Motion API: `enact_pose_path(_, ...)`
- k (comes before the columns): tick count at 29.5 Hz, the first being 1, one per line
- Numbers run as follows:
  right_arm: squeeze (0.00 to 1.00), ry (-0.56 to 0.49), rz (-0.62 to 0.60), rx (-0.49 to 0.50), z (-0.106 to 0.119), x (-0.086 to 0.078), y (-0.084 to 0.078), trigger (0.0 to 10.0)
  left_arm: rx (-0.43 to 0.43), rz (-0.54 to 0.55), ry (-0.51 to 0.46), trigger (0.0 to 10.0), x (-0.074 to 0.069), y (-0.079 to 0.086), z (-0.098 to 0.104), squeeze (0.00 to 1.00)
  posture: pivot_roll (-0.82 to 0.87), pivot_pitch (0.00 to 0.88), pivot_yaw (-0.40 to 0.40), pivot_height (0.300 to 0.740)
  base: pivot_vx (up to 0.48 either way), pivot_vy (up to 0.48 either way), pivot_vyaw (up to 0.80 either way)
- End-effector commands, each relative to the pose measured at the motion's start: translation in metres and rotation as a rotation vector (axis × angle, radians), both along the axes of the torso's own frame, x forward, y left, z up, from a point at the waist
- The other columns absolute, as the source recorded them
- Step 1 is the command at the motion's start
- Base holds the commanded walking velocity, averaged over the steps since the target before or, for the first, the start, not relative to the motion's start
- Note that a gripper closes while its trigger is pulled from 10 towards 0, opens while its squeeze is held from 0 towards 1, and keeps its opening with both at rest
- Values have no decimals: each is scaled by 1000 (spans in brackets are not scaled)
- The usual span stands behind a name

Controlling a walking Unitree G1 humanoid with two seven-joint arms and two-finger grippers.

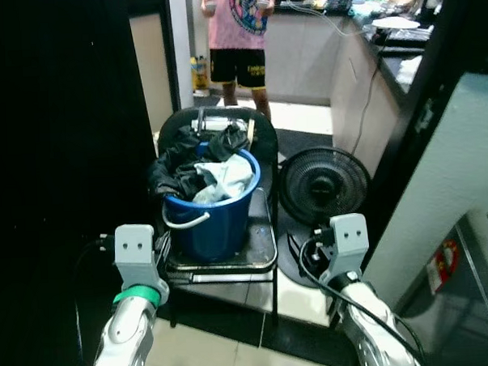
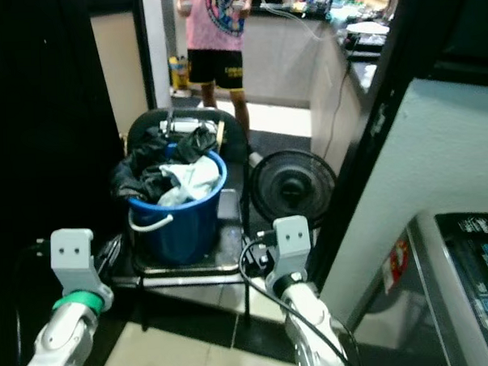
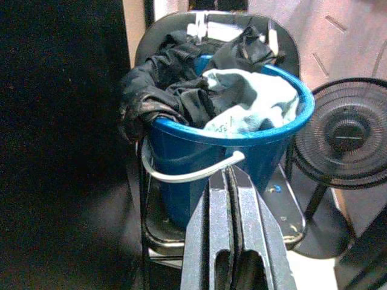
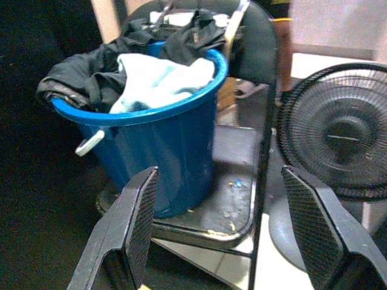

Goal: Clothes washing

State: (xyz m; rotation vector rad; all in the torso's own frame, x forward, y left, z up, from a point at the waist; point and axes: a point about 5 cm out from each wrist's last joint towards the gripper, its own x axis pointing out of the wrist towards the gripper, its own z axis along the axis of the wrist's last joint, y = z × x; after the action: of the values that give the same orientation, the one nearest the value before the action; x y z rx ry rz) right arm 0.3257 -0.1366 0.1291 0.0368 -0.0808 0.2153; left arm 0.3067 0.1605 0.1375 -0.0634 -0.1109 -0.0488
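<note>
A blue bucket (image 1: 213,221) full of clothes stands on the seat of a black chair (image 1: 261,245). Dark garments (image 1: 177,171) spill over its left rim, and a pale blue-white piece (image 1: 226,180) lies on top. Its white handle (image 3: 193,173) hangs down the front. My left gripper (image 3: 230,179) is shut with nothing in it, low in front of the bucket and just short of the handle. My right gripper (image 4: 219,175) is open, held in front of the chair's right side, with the bucket beyond its left finger (image 4: 140,208).
A black floor fan (image 1: 323,186) stands right of the chair. A person in a pink shirt (image 1: 238,21) stands behind it by a counter (image 1: 360,64). A dark wall is on the left, a white wall (image 1: 439,191) on the right, and a washing machine top (image 2: 475,278) at the lower right.
</note>
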Motion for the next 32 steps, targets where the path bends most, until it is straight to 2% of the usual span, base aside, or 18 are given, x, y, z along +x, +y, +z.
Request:
enact_pose_path(1,0,2,-9,-14,0,-1,-2,10000,7,-15,-1,10000,-1,-2,1,0,-3,29,34,740,364,0,0)
enact_pose_path(11,0,3,-13,-22,1,-1,-3,10000,9,-22,2,10000,-1,-2,0,0,-6,29,38,740,363,0,0)
enact_pose_path(32,0,-51,-3,13,22,4,1,10000,13,-34,-13,10000,3,-1,5,0,-12,16,41,740,362,0,0)
